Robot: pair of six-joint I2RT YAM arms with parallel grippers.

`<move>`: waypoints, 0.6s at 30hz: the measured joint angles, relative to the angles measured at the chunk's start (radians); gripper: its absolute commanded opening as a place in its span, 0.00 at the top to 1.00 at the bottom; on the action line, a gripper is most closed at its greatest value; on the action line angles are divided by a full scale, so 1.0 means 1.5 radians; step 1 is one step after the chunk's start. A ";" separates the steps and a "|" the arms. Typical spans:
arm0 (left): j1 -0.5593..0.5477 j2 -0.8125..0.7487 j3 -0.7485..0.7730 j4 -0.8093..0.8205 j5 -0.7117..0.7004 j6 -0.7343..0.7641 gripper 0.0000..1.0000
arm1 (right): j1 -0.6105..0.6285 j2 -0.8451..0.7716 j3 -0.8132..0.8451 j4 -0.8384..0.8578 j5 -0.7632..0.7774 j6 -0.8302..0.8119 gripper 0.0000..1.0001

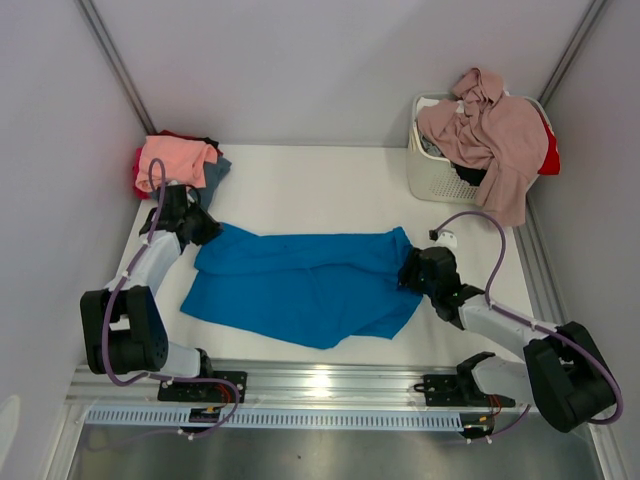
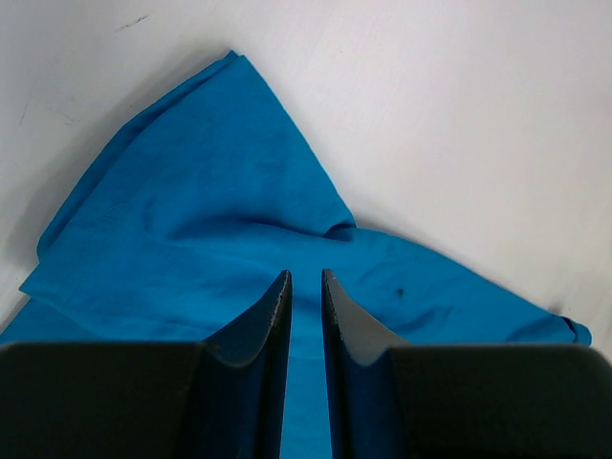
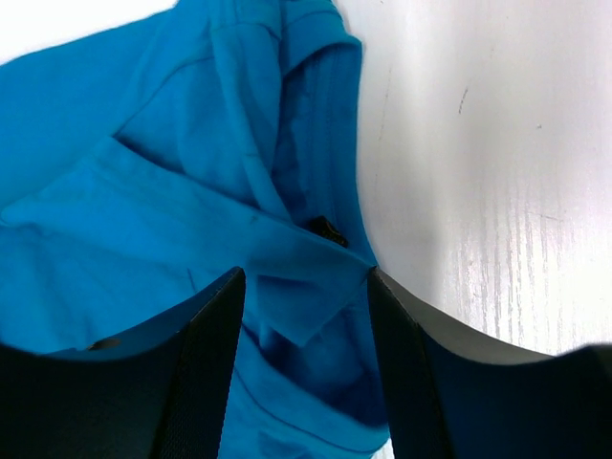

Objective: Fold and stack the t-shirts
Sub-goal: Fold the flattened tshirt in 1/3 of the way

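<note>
A bright blue t-shirt lies spread across the table's middle. My left gripper sits at its far left corner. In the left wrist view the jaws stand nearly together, with blue cloth filling the narrow gap. My right gripper is at the shirt's right edge. In the right wrist view it stands open over a folded flap of the blue cloth, holding nothing. A salmon pink shirt tops a small pile at the back left, over slate grey and red cloth.
A white slatted basket stands at the back right. A dusty mauve-pink shirt drapes over its rim, with black and red cloth under it. Walls close in the table at both sides and the back.
</note>
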 measured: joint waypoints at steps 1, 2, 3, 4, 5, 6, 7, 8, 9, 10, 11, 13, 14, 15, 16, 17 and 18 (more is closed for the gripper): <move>0.000 0.000 0.000 0.000 0.000 0.000 0.78 | -0.002 0.005 0.000 0.001 0.000 0.001 0.42; 0.000 0.000 0.000 0.000 0.000 0.000 0.78 | -0.004 0.009 0.000 0.001 -0.001 0.003 0.42; 0.000 0.000 0.000 0.000 0.000 0.000 0.78 | -0.006 0.016 0.000 0.003 -0.004 0.005 0.43; 0.000 0.000 0.000 0.000 0.000 0.000 0.78 | -0.008 0.022 0.000 0.005 -0.007 0.006 0.46; 0.000 0.000 0.000 0.000 0.000 0.000 0.78 | -0.011 0.028 0.000 0.006 -0.011 0.008 0.46; 0.000 0.000 0.000 0.000 0.000 0.000 0.78 | -0.015 0.035 0.000 0.009 -0.017 0.011 0.49; 0.000 0.000 0.000 0.000 0.000 0.000 0.78 | -0.017 0.040 0.000 0.012 -0.021 0.013 0.51; 0.000 0.000 0.000 0.000 0.000 0.000 0.78 | -0.021 0.047 0.000 0.017 -0.026 0.016 0.56; 0.000 0.000 0.000 0.000 0.000 0.000 0.78 | -0.023 0.053 0.000 0.021 -0.032 0.018 0.62; 0.000 0.000 0.000 0.000 0.000 0.000 0.77 | -0.025 0.059 0.000 0.024 -0.037 0.021 0.75; 0.000 0.000 0.000 0.000 0.000 0.001 0.78 | -0.026 0.064 0.000 0.027 -0.040 0.020 0.83; -0.001 0.000 0.000 0.000 0.000 0.001 0.77 | -0.027 0.069 0.000 0.029 -0.048 0.025 0.97; -0.001 0.000 0.000 0.000 0.000 0.001 0.77 | -0.027 0.068 0.000 0.029 -0.049 0.024 1.00; -0.001 0.000 0.000 0.000 0.000 0.001 0.77 | -0.027 0.068 0.000 0.030 -0.050 0.026 1.00; -0.001 0.000 0.000 0.000 0.001 0.001 0.77 | -0.027 0.068 0.000 0.030 -0.050 0.026 1.00; -0.001 0.000 0.000 0.001 0.001 0.001 0.77 | -0.027 0.066 0.000 0.027 -0.050 0.024 1.00; -0.001 0.001 0.000 0.002 0.002 0.001 0.76 | -0.027 0.062 0.000 0.026 -0.049 0.022 1.00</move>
